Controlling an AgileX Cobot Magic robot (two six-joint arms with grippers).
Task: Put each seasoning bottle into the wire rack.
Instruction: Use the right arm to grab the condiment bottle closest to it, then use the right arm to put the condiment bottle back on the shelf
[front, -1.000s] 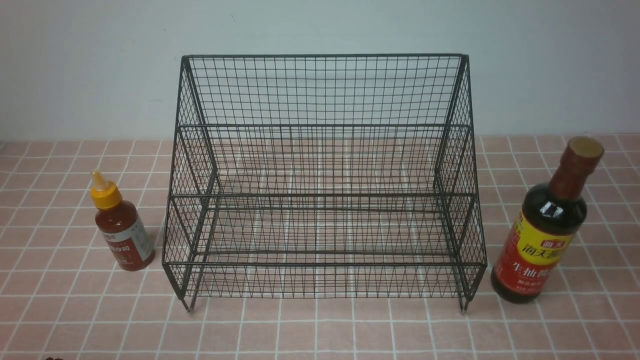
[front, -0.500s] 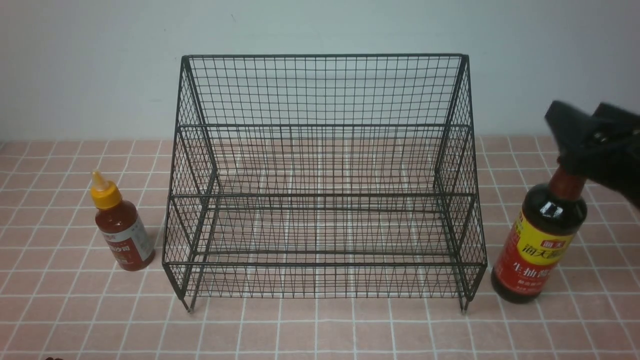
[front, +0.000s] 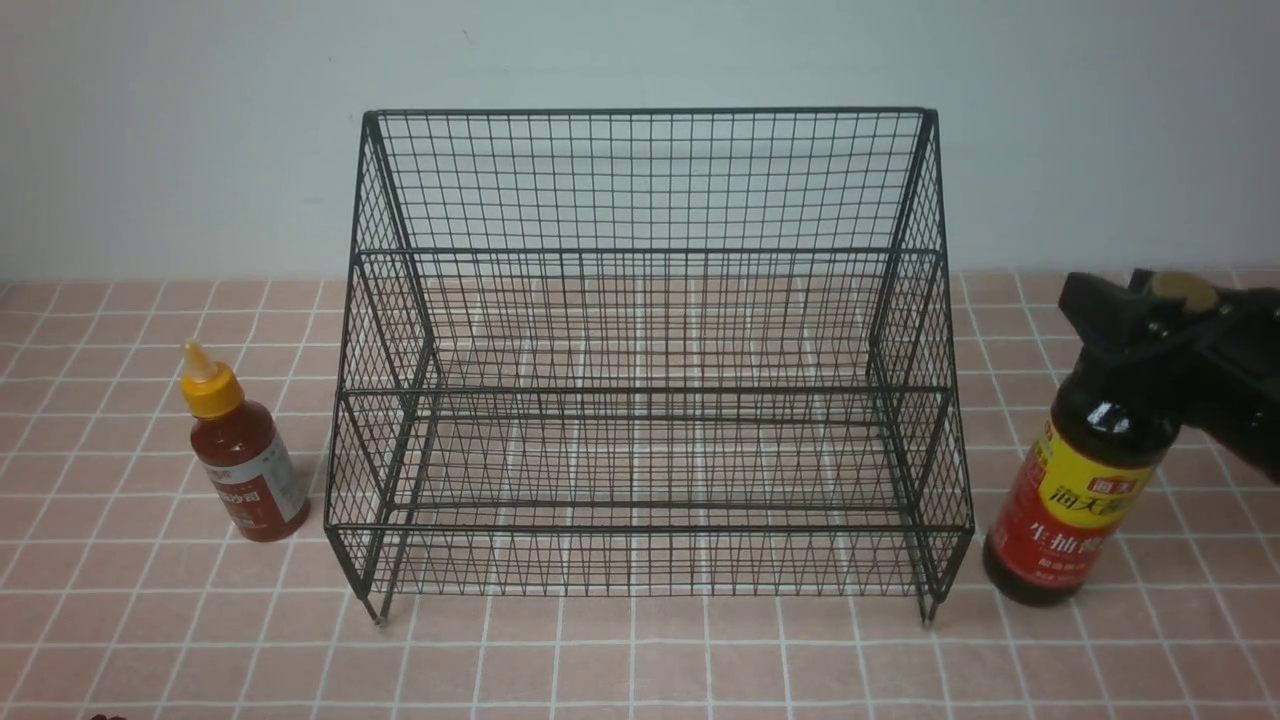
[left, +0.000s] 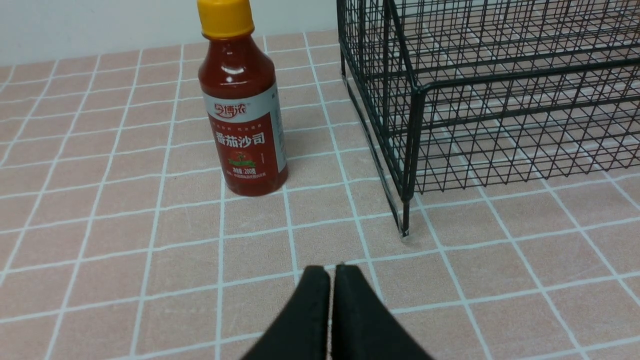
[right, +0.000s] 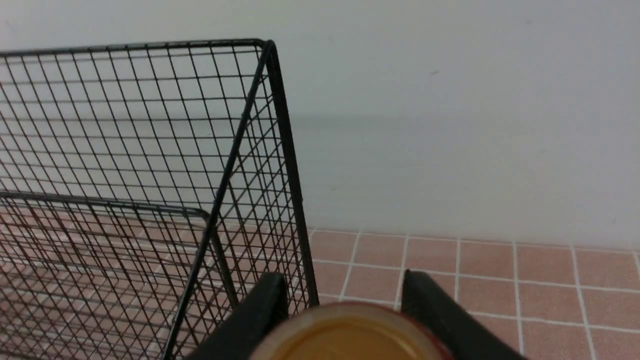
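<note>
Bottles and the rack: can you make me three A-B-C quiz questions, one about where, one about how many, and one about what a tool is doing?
1. Where is the red sauce bottle, compared with the wire rack?
A. inside it
B. on the tiles, to its left
C. on top of it

2. How many bottles are in the rack?
A. none
B. one
C. two

3. The left tool is:
A. wide open
B. shut, holding nothing
C. squeezing a bottle

Answers:
1 B, it stands upright outside the rack's left side.
2 A, no bottle shows on either shelf.
3 B, its fingers press together with nothing between them.
</note>
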